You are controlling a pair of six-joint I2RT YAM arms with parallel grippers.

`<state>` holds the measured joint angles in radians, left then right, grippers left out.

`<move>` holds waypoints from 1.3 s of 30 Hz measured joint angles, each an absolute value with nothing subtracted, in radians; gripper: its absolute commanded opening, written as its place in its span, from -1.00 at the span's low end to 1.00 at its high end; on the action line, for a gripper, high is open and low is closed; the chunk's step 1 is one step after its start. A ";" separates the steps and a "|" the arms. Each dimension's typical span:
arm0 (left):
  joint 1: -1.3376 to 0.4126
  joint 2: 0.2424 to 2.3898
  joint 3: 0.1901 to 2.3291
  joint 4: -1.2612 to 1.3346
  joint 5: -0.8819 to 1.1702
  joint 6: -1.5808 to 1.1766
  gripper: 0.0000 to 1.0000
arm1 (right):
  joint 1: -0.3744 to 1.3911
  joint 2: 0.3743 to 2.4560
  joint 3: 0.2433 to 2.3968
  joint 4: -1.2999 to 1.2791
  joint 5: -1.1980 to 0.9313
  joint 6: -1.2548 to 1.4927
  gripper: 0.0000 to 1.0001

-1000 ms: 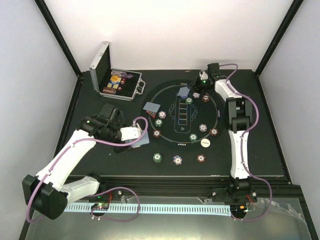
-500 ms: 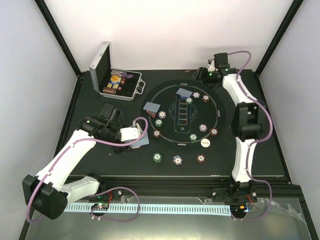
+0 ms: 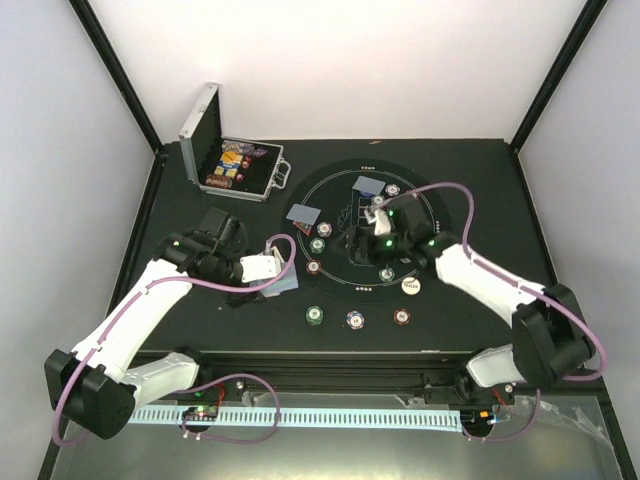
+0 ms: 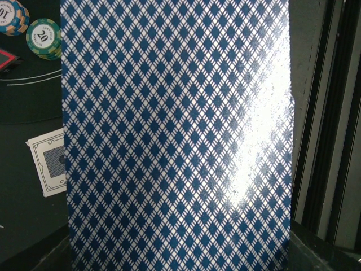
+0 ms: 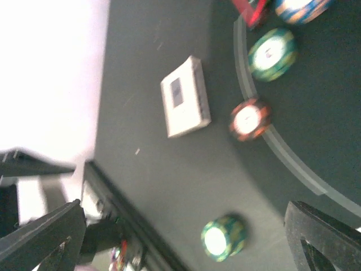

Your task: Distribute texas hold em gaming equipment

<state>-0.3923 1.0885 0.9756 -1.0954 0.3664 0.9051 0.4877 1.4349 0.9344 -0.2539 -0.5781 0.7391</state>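
A playing card back [image 4: 175,135] with a blue-and-white diamond pattern fills the left wrist view, and my left gripper [image 3: 268,268] is shut on it just left of the round mat [image 3: 340,290]. Its fingers are hidden behind the card. My right gripper [image 3: 358,238] hangs over the middle of the mat, open, with nothing between its fingers [image 5: 324,237]. Below it I see a green chip stack [image 5: 224,237], a dark red chip [image 5: 250,119], another green chip [image 5: 273,53] and a white-bordered card pile [image 5: 185,97]. Two cards [image 3: 304,214] [image 3: 369,185] lie on the mat.
The silver case [image 3: 225,160] stands open at the back left. Green [image 3: 316,316], blue-white [image 3: 355,320] and dark red [image 3: 402,317] chips sit along the near side, and a white button [image 3: 410,286] beside them. Another card [image 4: 48,164] lies under the left wrist.
My right arm swung from the far right corner to the middle of the mat, and its jaws opened. The left arm and its card stayed put.
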 measured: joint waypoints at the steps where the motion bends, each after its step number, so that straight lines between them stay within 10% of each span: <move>1: -0.392 1.089 0.976 -1.096 0.367 0.905 -0.97 | 0.526 1.412 0.904 -0.234 -0.587 0.762 0.97; 12: -0.392 1.089 0.975 -1.096 0.368 0.905 -0.97 | 0.817 1.396 0.820 0.030 -0.607 0.972 0.58; 27: -0.392 1.089 0.959 -1.092 0.365 0.905 -0.97 | 0.897 1.530 0.904 0.121 -0.607 1.052 -0.89; 39: -0.392 1.089 0.953 -1.091 0.360 0.905 -0.97 | 0.886 1.464 0.883 0.113 -0.604 1.064 -0.98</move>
<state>-0.3920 1.0885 0.9531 -1.0908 0.3603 0.9054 0.8860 1.4635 0.8825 0.1127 -0.6037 1.0641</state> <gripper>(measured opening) 0.665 0.019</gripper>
